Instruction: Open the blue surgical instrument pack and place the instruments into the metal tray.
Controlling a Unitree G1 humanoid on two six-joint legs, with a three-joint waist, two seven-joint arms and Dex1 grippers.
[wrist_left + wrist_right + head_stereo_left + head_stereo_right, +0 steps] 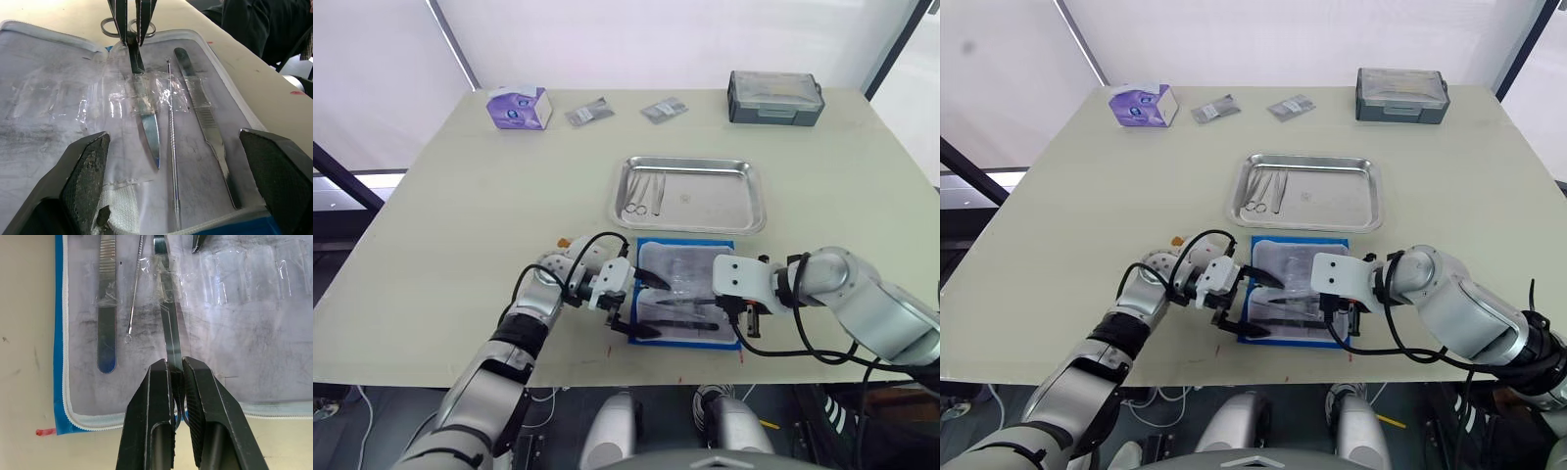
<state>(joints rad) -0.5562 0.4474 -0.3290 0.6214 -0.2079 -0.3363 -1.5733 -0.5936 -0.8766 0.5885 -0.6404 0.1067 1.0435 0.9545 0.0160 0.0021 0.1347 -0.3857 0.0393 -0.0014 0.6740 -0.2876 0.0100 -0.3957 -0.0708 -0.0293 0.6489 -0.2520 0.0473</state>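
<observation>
The blue surgical instrument pack (677, 266) lies unfolded near the table's front edge, its grey-white lining facing up. Held under clear straps on the lining are three instruments: scissors (168, 328), a thin probe (134, 298) and a flat ridged handle (106, 308). My right gripper (177, 369) is shut on the scissors at the pack's right edge. My left gripper (653, 307) stands wide open over the pack's left edge, with nothing between its fingers (90, 166). Behind the pack sits the metal tray (754, 201), with a few instruments (644, 194) in its left part.
A dark grey lidded box (774, 97) stands at the back right. A purple-and-white carton (520, 107) and two grey foil packets (588, 113) (664, 109) lie along the back. The table's front edge runs just below the pack.
</observation>
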